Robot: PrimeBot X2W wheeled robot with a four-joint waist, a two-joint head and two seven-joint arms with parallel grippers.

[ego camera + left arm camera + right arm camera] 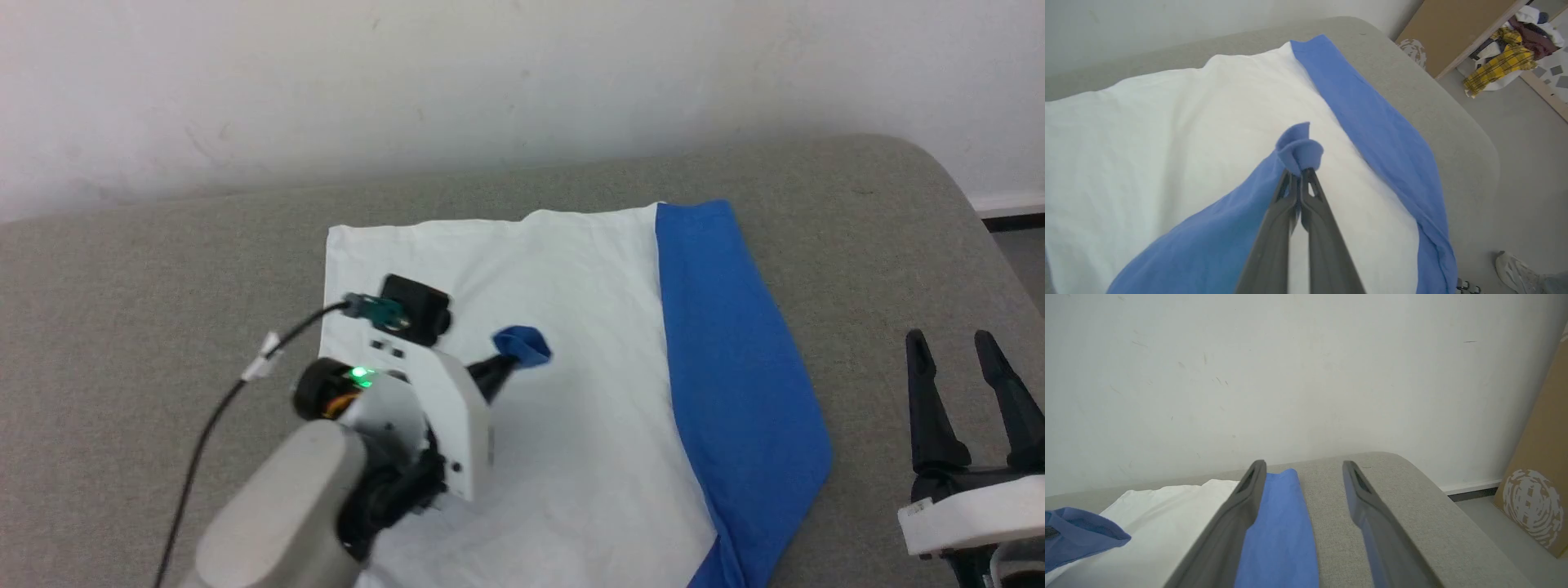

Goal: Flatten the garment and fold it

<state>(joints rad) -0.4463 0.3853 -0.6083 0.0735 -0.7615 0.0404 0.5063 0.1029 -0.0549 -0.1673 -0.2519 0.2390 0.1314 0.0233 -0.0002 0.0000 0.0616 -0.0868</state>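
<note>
**Makeshift robot test room, seen from beside the work surface.** Not a home or a shop. A bare white wall (1290,375), scuffed and undecorated. A desk (122,327) padded in grey fabric, with rounded corners. A plain grey floor (1527,163). A cardboard sheet (1541,457) leaning at the wall. A heap of clothes (1506,65) piled at the side. A person's shoe (1515,265) on the floor. A robot arm (277,506) with exposed cabling.

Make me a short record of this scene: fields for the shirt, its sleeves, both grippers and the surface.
garment: white body spread flat
surface: grey cushion
held sleeve: blue, drawn across the white body
other sleeve: blue, lying along the body's right edge
left gripper: shut on the held sleeve's cuff
right gripper: open, holding nothing, right of the garment
</note>
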